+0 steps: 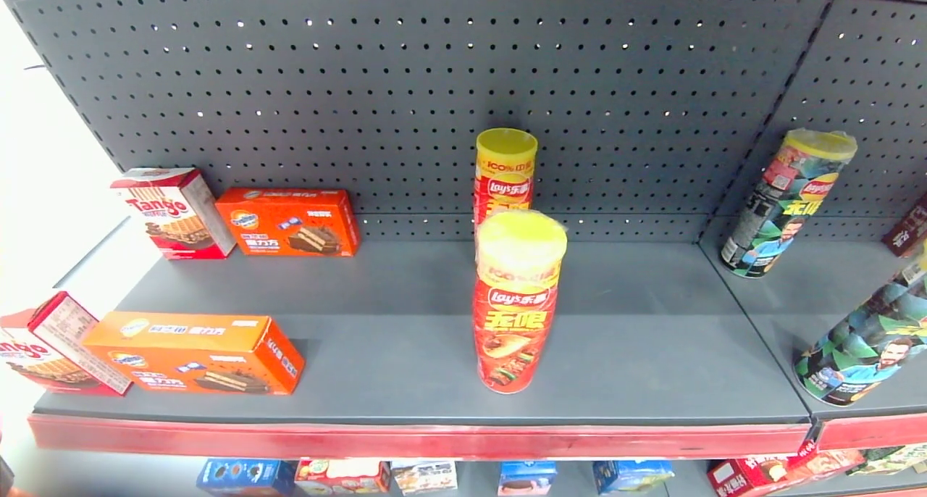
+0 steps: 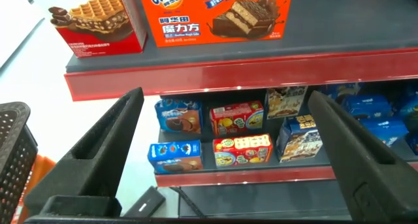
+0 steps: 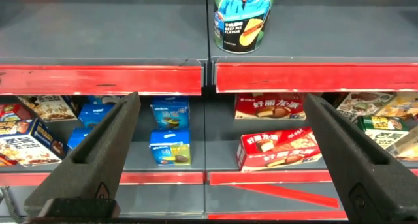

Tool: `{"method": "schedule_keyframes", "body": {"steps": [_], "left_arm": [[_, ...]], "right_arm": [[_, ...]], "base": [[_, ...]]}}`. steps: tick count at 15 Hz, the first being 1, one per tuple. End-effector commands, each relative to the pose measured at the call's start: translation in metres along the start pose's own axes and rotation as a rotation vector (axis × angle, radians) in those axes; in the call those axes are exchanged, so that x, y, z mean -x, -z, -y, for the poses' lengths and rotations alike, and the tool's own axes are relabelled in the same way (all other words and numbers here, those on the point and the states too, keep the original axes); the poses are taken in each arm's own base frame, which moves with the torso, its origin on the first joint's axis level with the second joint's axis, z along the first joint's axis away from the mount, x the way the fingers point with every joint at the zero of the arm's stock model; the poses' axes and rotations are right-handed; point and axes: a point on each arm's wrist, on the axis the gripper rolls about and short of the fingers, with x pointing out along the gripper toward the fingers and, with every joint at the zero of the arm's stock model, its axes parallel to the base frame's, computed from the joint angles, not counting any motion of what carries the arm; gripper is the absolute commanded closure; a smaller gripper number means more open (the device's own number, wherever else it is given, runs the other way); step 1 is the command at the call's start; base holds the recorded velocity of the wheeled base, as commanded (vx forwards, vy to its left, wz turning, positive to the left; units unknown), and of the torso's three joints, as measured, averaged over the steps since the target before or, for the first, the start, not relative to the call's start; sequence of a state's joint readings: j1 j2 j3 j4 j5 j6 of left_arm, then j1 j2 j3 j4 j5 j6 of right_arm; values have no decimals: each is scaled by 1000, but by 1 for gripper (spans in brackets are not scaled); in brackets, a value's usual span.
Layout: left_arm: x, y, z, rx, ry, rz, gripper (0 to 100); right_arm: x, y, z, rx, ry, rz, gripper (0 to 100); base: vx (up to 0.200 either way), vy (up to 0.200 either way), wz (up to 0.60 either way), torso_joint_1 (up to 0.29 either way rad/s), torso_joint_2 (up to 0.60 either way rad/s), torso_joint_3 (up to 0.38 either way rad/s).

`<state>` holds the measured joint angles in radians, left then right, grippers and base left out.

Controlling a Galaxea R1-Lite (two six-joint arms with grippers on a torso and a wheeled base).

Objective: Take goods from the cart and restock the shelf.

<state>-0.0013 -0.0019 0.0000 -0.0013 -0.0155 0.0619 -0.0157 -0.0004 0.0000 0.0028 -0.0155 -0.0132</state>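
On the grey shelf (image 1: 652,337) two red chip cans with yellow lids stand upright, one near the front (image 1: 516,301) and one behind it by the pegboard (image 1: 505,174). My left gripper (image 2: 225,165) is open and empty, below the shelf's red front edge (image 2: 261,70), facing lower tiers of small boxes. A wafer box (image 2: 91,18) and an orange box (image 2: 215,15) stand on the shelf above it. My right gripper (image 3: 222,159) is also open and empty, below a green chip can (image 3: 243,18).
Orange boxes (image 1: 195,353) (image 1: 290,222) and red wafer boxes (image 1: 174,211) (image 1: 51,345) fill the shelf's left side. Green-black cans (image 1: 786,203) (image 1: 865,345) stand on the right section. A black mesh basket (image 2: 13,152) sits beside my left gripper. Bare shelf lies either side of the red cans.
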Motion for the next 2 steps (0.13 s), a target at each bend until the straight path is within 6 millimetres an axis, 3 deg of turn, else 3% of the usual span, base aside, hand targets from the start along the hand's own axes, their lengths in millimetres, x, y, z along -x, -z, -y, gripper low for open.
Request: {"method": "schedule_keyframes", "body": {"steps": [1,2], "left_arm": [[0,0,0,1,-1,-2,0],[0,0,0,1,0,-2,0]], "right_arm": [[0,0,0,4,-2,-1,0],[0,0,0,4,-2,-1,0]], "base": [[0,0,0,0,0,0],[0,0,0,0,0,0]]}}
